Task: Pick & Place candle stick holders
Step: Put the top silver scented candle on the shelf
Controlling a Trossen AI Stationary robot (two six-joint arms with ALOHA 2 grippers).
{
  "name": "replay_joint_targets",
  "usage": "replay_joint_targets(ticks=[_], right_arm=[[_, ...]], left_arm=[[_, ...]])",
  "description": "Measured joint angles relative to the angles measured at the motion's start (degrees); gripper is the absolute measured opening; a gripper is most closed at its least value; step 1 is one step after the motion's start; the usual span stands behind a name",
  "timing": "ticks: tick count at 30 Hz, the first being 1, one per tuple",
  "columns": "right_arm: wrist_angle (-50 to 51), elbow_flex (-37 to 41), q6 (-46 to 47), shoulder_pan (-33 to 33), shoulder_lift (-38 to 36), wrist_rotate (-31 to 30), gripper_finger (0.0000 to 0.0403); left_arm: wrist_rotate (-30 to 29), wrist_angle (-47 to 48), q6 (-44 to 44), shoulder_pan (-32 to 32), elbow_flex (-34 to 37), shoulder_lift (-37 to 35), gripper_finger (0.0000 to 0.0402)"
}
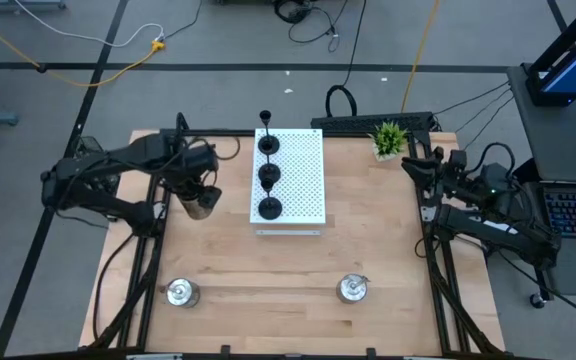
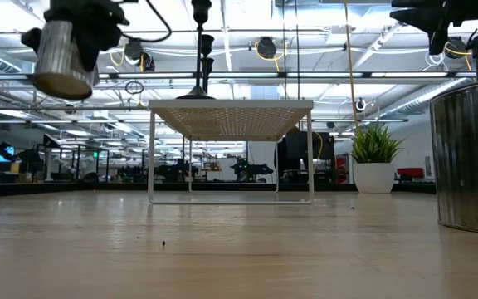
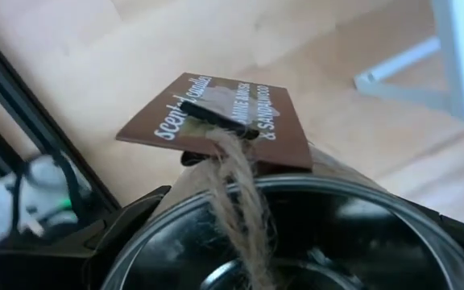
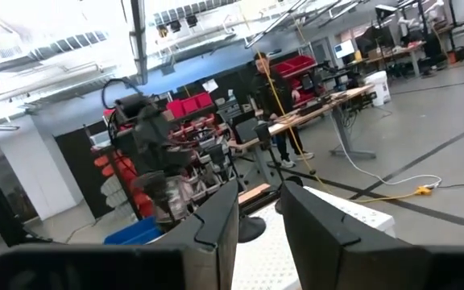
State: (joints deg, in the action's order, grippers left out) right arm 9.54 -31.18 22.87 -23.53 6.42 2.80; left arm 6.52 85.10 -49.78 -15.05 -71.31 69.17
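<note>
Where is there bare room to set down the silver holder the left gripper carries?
The left gripper holds a silver holder aloft. Free: the white board's right half, and the table between board and the two front silver holders. Crowded: the board's left edge, with three black holders.

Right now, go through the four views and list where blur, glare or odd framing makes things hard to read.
High view: evenly lit and readable. Low view: ceiling lights glare, and a silver holder looms at the right edge. Left wrist view: the held silver holder fills the frame, soft, with only its brown tag legible. Right wrist view: tilted, the right gripper fingers and the room behind soft.
</note>
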Motion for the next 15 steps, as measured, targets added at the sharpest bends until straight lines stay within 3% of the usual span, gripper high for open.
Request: replay_joint_targets(ticks=[9,15], right_arm=[[-0.79,0.0,5.64,0.02,3.41,0.52,0.0089],[-2.16,0.0,5.98,0.0,8.24,8.56,0.0089]], left_arm=[[1.28,-2.25,-13.74,13.15,-2.65,0.24,0.0356],[1.43,-8.36,-20.59,20.69,-2.99,0.24,0.0356]])
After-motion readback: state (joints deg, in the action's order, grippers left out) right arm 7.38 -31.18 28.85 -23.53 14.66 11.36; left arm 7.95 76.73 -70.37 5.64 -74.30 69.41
